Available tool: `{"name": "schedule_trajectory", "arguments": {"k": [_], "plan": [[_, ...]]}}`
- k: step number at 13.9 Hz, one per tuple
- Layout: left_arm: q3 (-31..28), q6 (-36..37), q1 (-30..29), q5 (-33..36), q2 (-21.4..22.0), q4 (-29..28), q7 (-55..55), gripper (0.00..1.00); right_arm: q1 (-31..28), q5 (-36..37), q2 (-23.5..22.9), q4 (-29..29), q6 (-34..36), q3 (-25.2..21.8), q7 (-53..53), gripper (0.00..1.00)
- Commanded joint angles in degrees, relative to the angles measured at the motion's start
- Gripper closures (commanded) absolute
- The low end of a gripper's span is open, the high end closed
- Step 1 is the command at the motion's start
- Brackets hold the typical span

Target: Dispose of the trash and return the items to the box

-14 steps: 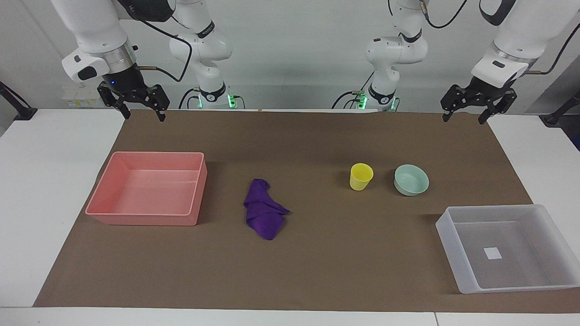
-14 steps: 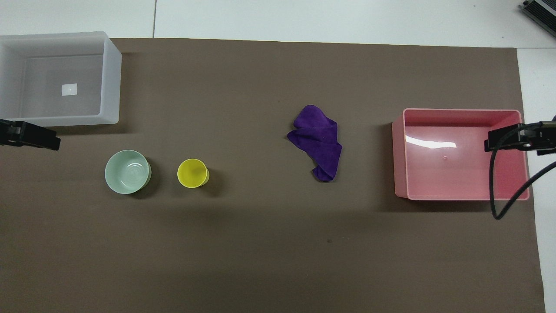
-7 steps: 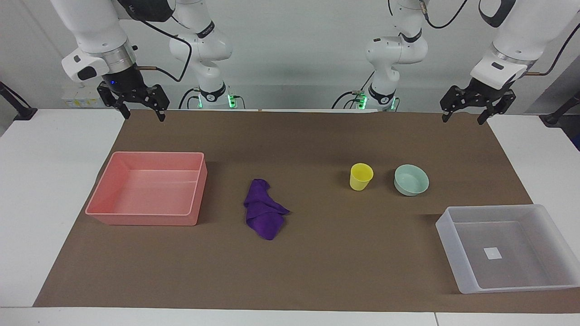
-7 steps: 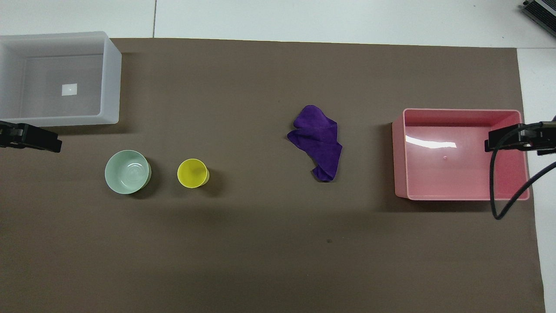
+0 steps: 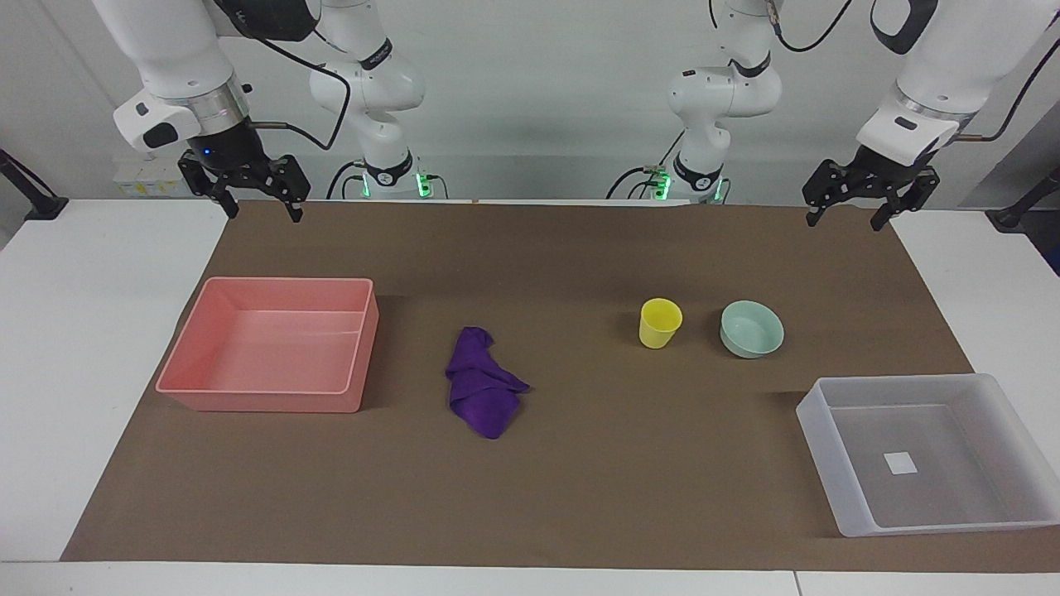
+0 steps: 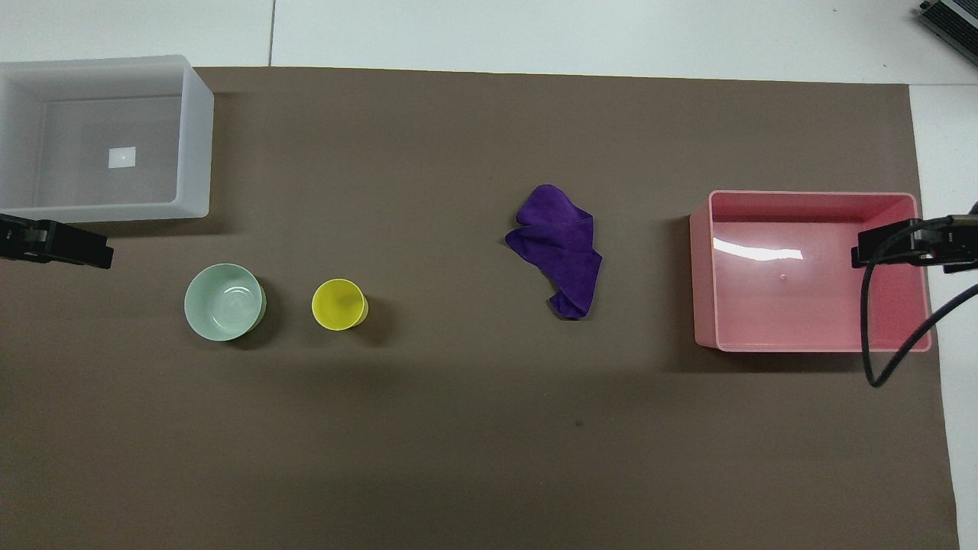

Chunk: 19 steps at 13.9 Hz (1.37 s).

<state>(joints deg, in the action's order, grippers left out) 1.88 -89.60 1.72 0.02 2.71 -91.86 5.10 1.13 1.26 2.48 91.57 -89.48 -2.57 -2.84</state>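
Note:
The purple cloth (image 5: 483, 387) (image 6: 558, 248) lies crumpled on the brown mat near the middle. The yellow cup (image 5: 660, 322) (image 6: 339, 304) stands upright beside the mint-green bowl (image 5: 752, 329) (image 6: 225, 301), toward the left arm's end. The translucent box (image 5: 828, 451) (image 6: 195, 145) with a white sticker on its floor stands empty, farther from the robots than the bowl. My left gripper (image 5: 844, 221) (image 6: 72, 248) hangs open and empty, raised over the mat's left end. My right gripper (image 5: 265, 213) (image 6: 894, 243) hangs open and empty at the other end.
An empty pink tray (image 5: 358, 348) (image 6: 701, 275) stands on the mat (image 5: 580, 480) toward the right arm's end, beside the cloth. A black cable (image 6: 879, 336) hangs from the right arm over the tray in the overhead view. White table shows around the mat.
My left gripper has sunk slightly. The right gripper and all the objects have stayed in place.

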Motion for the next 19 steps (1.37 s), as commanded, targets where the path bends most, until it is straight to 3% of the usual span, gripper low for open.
{"name": "schedule_trajectory", "arguments": {"k": [1,4,12,19], "plan": [[0.06,-4.95,-1.46,-0.20,3.17,-6.12,0.43,0.00,-0.60,-0.29,0.51,0.63,0.45,0.37,1.52,0.00],[0.06,-11.98,-1.55,-0.20,5.11,-13.94,0.26,0.00,-0.60,-0.29,0.51,0.63,0.45,0.37,1.52,0.00],[0.06,-33.76,-1.64,-0.28,3.79,-31.16,0.17,0.00,-0.43,-0.29,0.86,1.15,0.36,0.37,1.35,0.00],[0.06,-50.13,-1.90,-0.29,-1.39,-41.28,0.43,0.00,0.01,-0.29,0.95,1.50,0.18,0.37,1.17,0.00]]}}
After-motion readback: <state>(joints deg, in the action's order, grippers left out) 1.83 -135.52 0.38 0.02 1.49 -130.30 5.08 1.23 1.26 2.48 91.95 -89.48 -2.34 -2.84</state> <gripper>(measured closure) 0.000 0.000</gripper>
